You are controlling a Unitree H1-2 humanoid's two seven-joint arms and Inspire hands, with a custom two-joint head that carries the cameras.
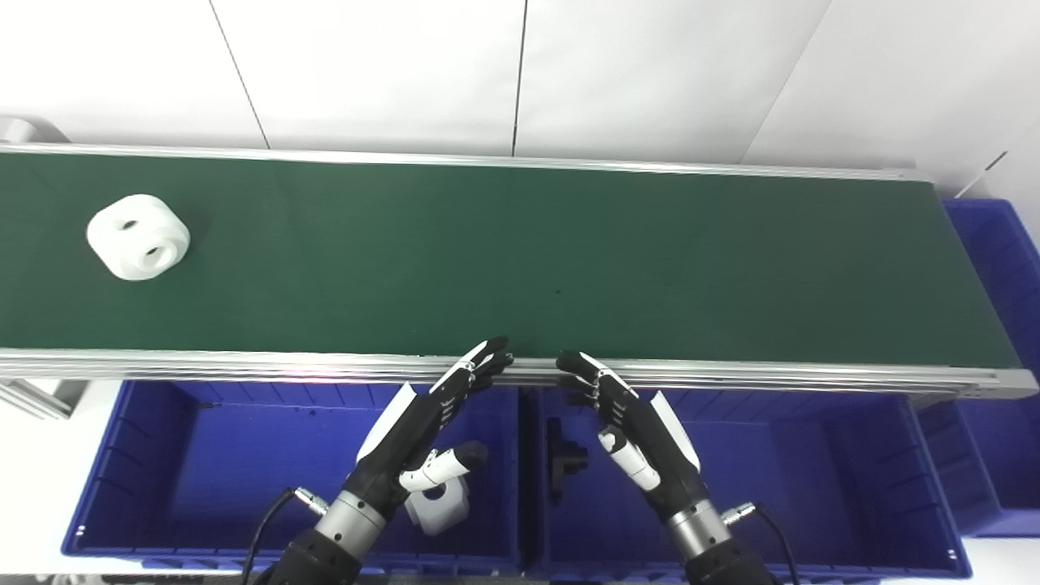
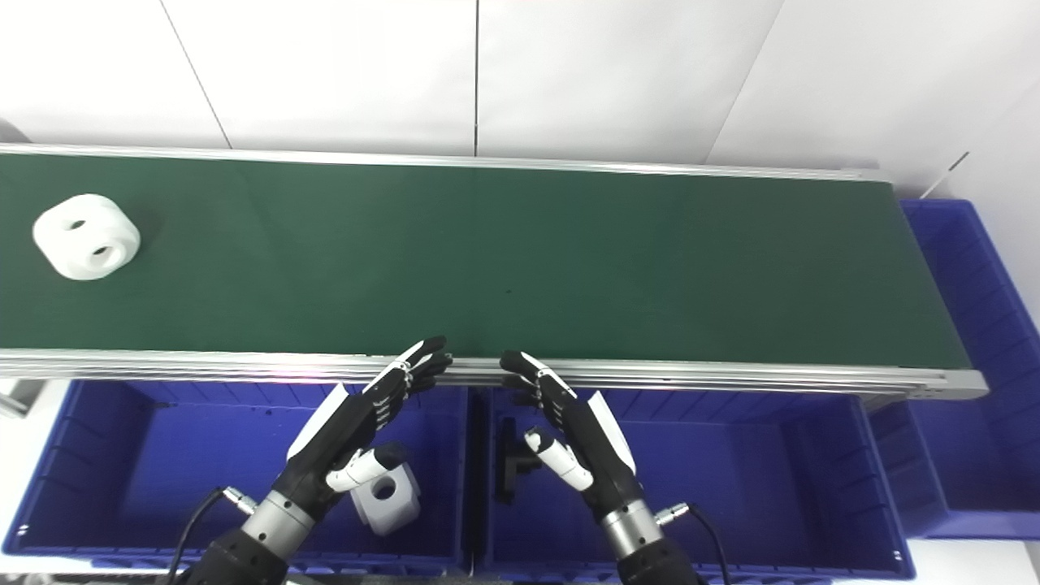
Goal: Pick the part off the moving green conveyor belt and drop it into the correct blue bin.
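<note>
White part (image 1: 138, 237) is sitting way over at the left of the green belt (image 1: 520, 260), while the left hand (image 1: 422, 422) and right hand (image 1: 630, 426) hover empty, fingers straight, over the blue bins (image 1: 162, 487) at bottom center.

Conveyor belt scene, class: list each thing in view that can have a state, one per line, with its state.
White part: lying on the green conveyor belt at its far left, untouched.
Left hand: open, holding nothing, over the left blue bin.
Right hand: open, holding nothing, over the middle blue bin.
Left blue bin: holds one white piece.
Middle blue bin: holds one black piece.
Right blue bin: contents hidden.
</note>
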